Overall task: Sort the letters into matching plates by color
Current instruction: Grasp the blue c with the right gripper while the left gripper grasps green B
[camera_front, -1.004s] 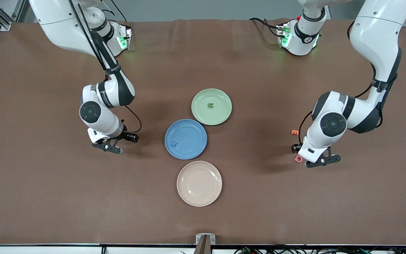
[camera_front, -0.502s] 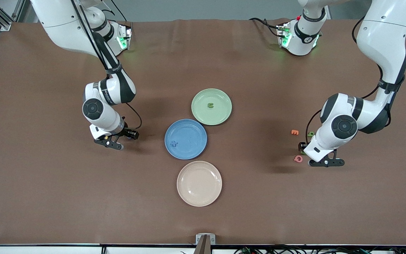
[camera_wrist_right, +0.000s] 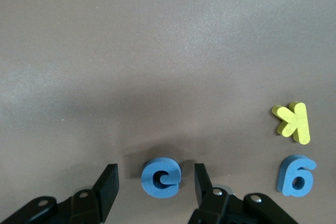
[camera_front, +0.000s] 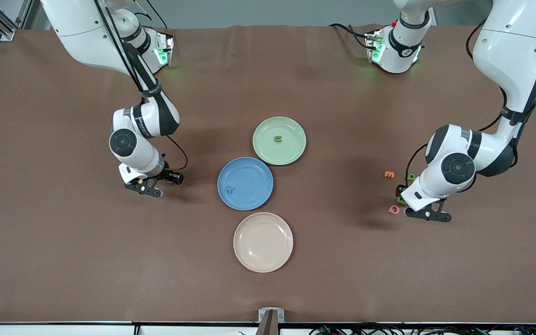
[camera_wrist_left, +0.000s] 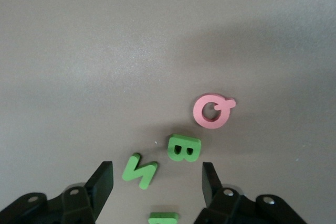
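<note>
My right gripper (camera_wrist_right: pixel 155 190) stands open, a blue C (camera_wrist_right: pixel 161 177) on the brown table (camera_wrist_right: pixel 157 51) between its fingers, bottom centre of frame. My left gripper (camera_wrist_left: pixel 157 182) is open too, straddling a green N (camera_wrist_left: pixel 139 169) and green B (camera_wrist_left: pixel 184 148).

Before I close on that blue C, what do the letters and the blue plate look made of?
Blue C: probably foam or soft plastic, matte, with thick flat-cut edges. Green B: apparently the same. Blue plate: likely matte plastic or melamine; it shows only a faint sheen.
</note>
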Robot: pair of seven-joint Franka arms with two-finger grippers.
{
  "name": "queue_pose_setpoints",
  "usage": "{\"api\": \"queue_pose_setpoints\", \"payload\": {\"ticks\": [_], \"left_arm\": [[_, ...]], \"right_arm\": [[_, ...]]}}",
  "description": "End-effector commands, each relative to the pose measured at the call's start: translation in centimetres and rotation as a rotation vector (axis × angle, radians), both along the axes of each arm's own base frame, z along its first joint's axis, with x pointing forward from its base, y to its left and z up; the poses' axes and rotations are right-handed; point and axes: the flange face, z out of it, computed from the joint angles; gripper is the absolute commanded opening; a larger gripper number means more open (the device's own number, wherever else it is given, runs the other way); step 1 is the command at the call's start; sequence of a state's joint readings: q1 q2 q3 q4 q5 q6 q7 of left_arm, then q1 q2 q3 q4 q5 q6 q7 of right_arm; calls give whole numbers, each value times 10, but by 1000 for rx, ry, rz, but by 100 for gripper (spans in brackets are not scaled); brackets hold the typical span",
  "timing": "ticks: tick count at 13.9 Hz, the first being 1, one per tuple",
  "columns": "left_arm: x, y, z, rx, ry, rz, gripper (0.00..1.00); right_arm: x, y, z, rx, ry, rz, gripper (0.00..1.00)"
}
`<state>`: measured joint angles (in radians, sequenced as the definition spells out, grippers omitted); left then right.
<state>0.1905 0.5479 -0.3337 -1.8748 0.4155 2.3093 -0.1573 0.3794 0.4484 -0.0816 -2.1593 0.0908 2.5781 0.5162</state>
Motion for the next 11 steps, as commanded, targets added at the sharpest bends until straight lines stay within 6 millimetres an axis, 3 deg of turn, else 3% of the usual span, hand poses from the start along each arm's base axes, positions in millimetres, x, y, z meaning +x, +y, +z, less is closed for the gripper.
{"api": "queue_pose_setpoints", "payload": {"ticks": [1, 4, 7, 11], "left_arm": [[0, 11, -15, -20, -7, -78, 76], [-3, 13, -20, -41, -6, -145, 74], [-8, -5, -19, -61, -1, -172, 72], [-13, -9, -24, -80, -2, -180, 71]], "right_arm": [[-5, -1, 0, -4, -4, 17, 66], [-6, 0, -4, -6, 1, 19, 66], [-6, -1, -6, -8, 4, 17, 66], [-7, -1, -10, -10, 5, 19, 55]]}}
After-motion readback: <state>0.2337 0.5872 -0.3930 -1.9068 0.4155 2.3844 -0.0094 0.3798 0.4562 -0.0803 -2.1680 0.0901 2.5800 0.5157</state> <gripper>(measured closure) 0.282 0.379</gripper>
